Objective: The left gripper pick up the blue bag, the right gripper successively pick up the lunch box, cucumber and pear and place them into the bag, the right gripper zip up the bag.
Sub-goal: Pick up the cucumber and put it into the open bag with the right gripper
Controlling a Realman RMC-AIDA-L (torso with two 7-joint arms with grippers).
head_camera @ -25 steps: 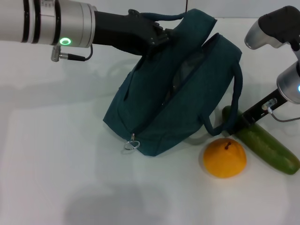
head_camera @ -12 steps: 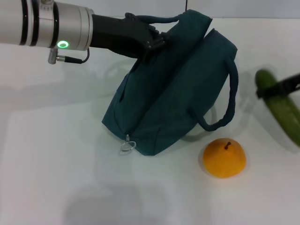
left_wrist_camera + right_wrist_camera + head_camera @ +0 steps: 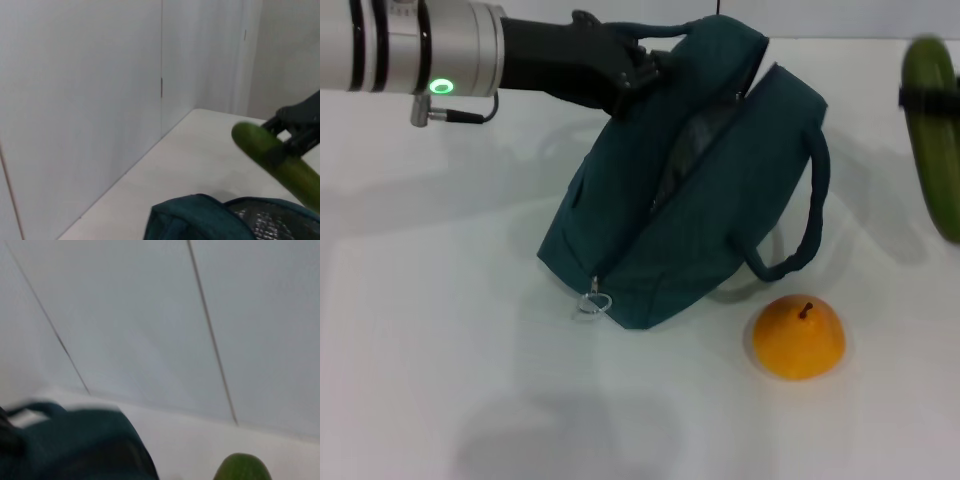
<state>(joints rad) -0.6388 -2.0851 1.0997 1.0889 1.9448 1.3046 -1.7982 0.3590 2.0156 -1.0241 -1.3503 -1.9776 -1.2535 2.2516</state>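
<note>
The blue bag (image 3: pixel 700 190) stands tilted on the white table with its zipper open along the top. My left gripper (image 3: pixel 638 70) is shut on the bag's side wall and holds that side up. My right gripper (image 3: pixel 924 97) is shut on the cucumber (image 3: pixel 938 160) and holds it in the air to the right of the bag; only its fingers show. The cucumber also shows in the left wrist view (image 3: pixel 274 161), clamped by the right gripper (image 3: pixel 296 131), above the bag's opening (image 3: pixel 210 220). The pear (image 3: pixel 798 337) lies on the table in front of the bag. The lunch box is hidden.
The bag's silver ring pull (image 3: pixel 592 303) hangs at its near lower corner. The bag's second handle (image 3: pixel 804 215) loops down on its right side. The right wrist view shows the cucumber's tip (image 3: pixel 243 467) and the bag (image 3: pixel 75 445) against a wall.
My right gripper has lifted the cucumber off the table and carried it up and toward the far right. The bag's opening has widened slightly. The pear has not moved.
</note>
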